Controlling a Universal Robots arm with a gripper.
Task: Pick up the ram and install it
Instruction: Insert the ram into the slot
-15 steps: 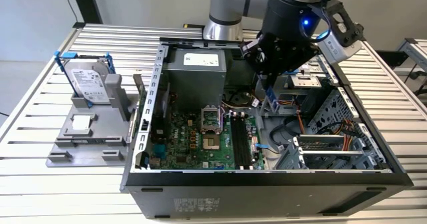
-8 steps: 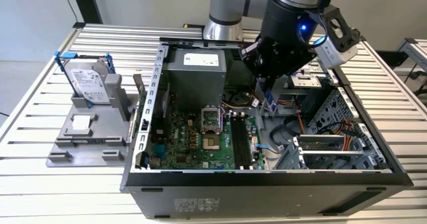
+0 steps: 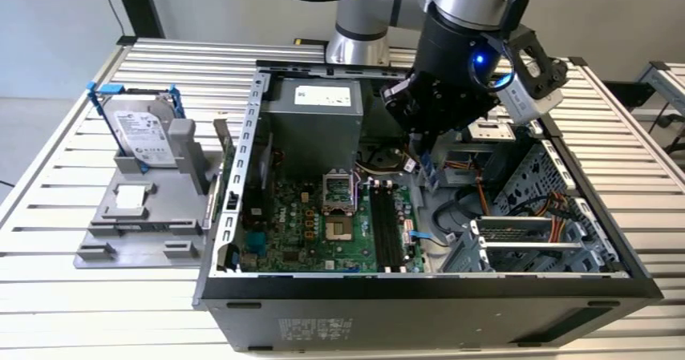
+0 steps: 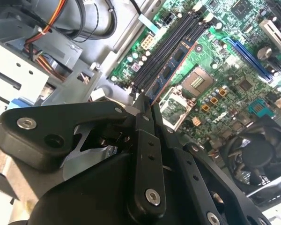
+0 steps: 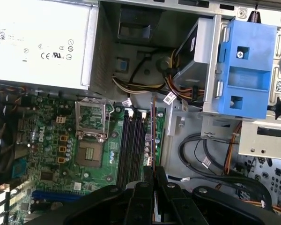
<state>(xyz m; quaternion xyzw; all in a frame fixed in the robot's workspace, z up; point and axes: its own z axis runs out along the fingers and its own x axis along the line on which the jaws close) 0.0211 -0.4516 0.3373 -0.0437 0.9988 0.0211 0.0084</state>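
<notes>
The fingers (image 5: pixel 162 180) clench the ram (image 5: pixel 152 136) edge-down, lined along the memory slots (image 5: pixel 131 140) so it can enter.

You are working in a robotics lab or test cell set up for computer assembly. Identify it by the table (image 3: pixel 96 312) built from slatted aluminium profiles, by the industrial arm (image 3: pixel 471 7) that stands on it, and by the pincer (image 5: pixel 152 169) lowered into an open computer case (image 3: pixel 428 300) with its motherboard (image 3: pixel 310 224) exposed. Note also the grey moulded fixture (image 3: pixel 139 232) just beside the case, which presents a hard drive (image 3: pixel 144 131) upright in a set position.
</notes>
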